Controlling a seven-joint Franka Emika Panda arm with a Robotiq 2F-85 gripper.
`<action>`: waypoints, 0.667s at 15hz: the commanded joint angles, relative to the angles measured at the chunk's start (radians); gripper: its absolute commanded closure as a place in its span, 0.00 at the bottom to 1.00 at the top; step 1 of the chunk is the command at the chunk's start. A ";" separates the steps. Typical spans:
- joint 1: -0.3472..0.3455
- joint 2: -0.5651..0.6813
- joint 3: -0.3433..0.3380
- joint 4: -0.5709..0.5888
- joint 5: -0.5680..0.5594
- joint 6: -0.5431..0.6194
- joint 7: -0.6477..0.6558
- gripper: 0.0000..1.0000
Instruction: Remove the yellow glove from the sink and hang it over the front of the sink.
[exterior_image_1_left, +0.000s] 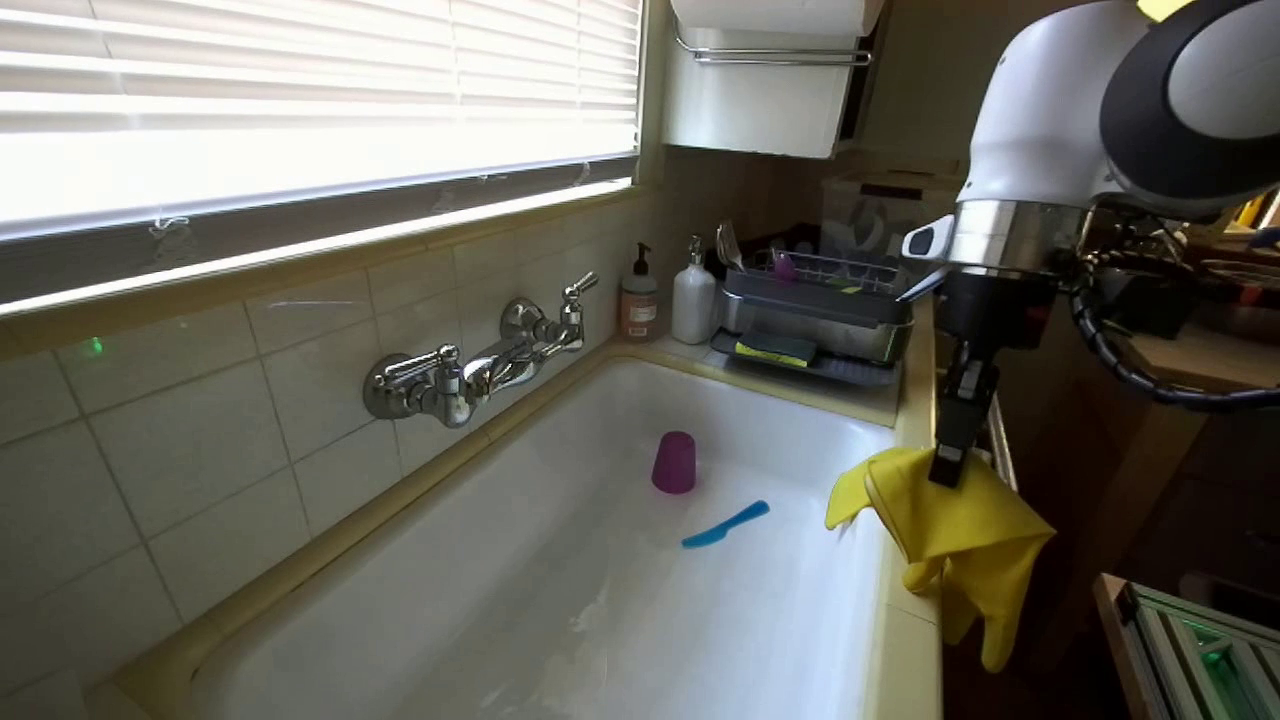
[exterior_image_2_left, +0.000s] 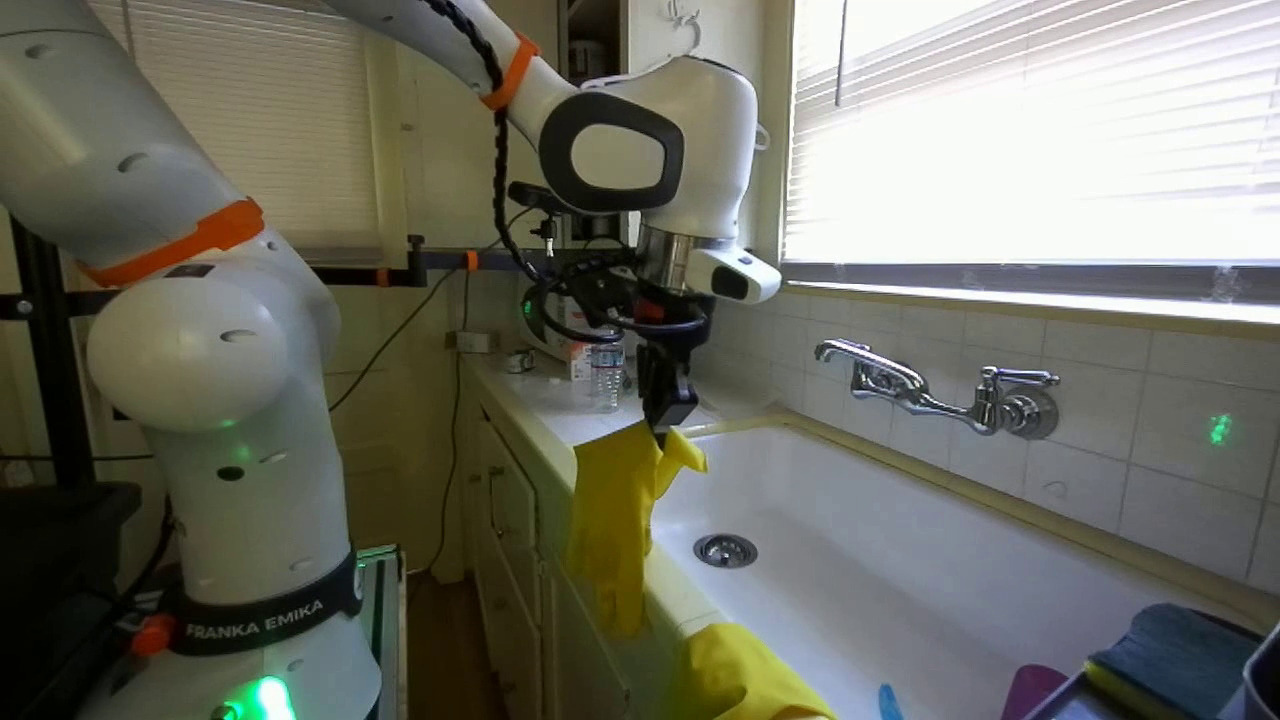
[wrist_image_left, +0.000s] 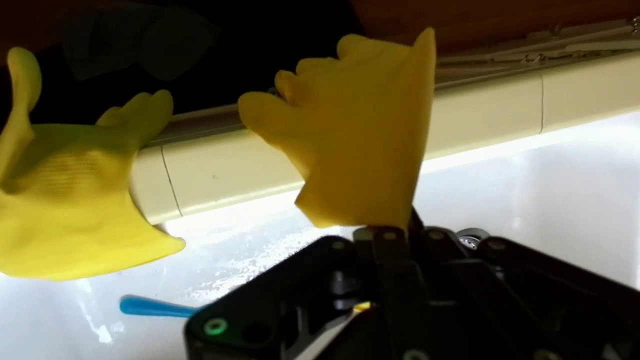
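Note:
My gripper (exterior_image_2_left: 663, 428) is shut on the cuff end of a yellow glove (exterior_image_2_left: 612, 510). The glove hangs below the fingertips at the front rim (exterior_image_2_left: 690, 605), its fingers toward the outer side. It also shows in the wrist view (wrist_image_left: 360, 135), crossing the rim (wrist_image_left: 230, 167). The other yellow glove (exterior_image_2_left: 745, 680) lies draped over the same rim; it also shows in the wrist view (wrist_image_left: 75, 210). In an exterior view the gripper (exterior_image_1_left: 948, 468) is at the yellow gloves (exterior_image_1_left: 930, 520), which overlap there. The white sink (exterior_image_1_left: 480, 620) lies beside them.
A purple cup (exterior_image_1_left: 674, 463) and a blue plastic knife (exterior_image_1_left: 725, 525) lie in the basin. Chrome taps (exterior_image_1_left: 480, 375) stick out from the tiled wall. A dish rack (exterior_image_1_left: 815, 310) and soap bottles (exterior_image_1_left: 693, 300) stand at one end; a water bottle (exterior_image_2_left: 607, 375) stands on the counter.

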 joint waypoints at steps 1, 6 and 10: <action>-0.019 0.063 -0.024 0.001 0.041 -0.006 -0.017 0.99; -0.044 0.127 -0.039 0.001 0.045 0.001 -0.030 0.99; -0.077 0.149 -0.039 0.002 0.047 0.022 0.020 0.99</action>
